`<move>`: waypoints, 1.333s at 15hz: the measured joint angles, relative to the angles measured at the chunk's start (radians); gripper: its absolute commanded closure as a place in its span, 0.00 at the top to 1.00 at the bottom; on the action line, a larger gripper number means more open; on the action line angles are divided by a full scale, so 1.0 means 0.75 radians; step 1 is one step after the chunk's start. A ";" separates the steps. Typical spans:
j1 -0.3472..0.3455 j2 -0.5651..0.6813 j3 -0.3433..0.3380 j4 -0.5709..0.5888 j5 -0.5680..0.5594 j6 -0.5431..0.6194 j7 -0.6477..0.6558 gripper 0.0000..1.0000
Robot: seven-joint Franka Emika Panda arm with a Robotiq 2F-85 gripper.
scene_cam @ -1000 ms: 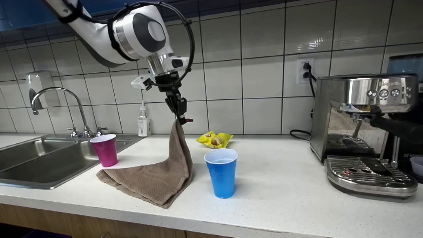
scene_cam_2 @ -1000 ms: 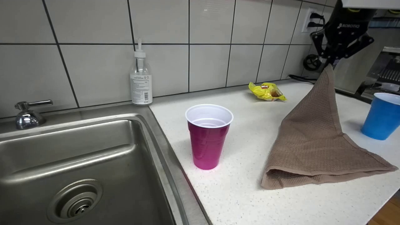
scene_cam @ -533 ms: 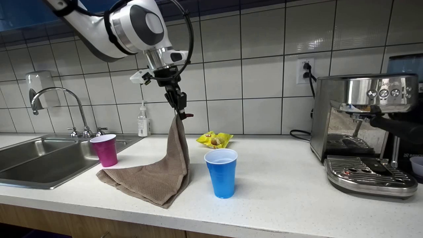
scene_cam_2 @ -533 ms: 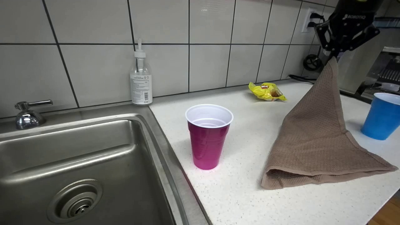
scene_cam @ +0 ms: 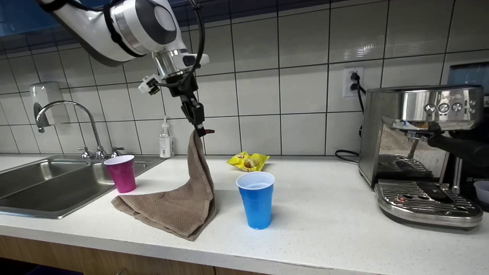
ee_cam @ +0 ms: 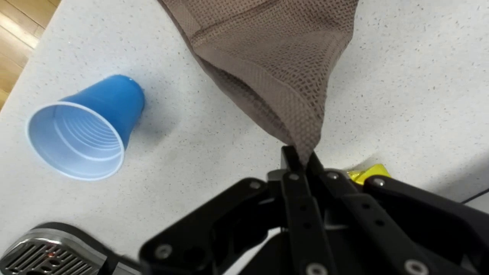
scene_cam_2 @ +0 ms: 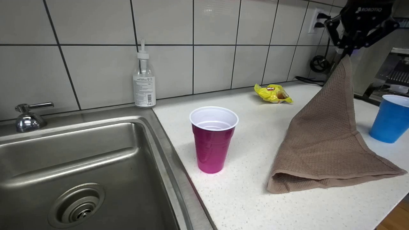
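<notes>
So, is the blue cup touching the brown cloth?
Apart: the wrist view shows a strip of white countertop between the blue cup and the brown cloth.

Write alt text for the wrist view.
A black claw pinches one end of a brown cloth over a speckled white counter. At left are a blue cup and part of a metal drip tray; a yellow packet shows behind the claw.
</notes>
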 measured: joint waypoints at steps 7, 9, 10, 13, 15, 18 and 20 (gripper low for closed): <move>0.002 -0.059 0.102 -0.037 0.011 -0.079 0.126 0.01; 0.006 -0.067 0.122 -0.043 0.015 -0.095 0.150 0.01; 0.007 -0.069 0.132 -0.046 0.018 -0.100 0.160 0.01; 0.014 -0.071 0.158 -0.051 0.034 -0.108 0.180 0.01; 0.017 -0.071 0.179 -0.055 0.038 -0.108 0.205 0.01; 0.027 -0.071 0.203 -0.058 0.039 -0.108 0.243 0.01; 0.037 -0.071 0.217 -0.058 0.039 -0.110 0.270 0.01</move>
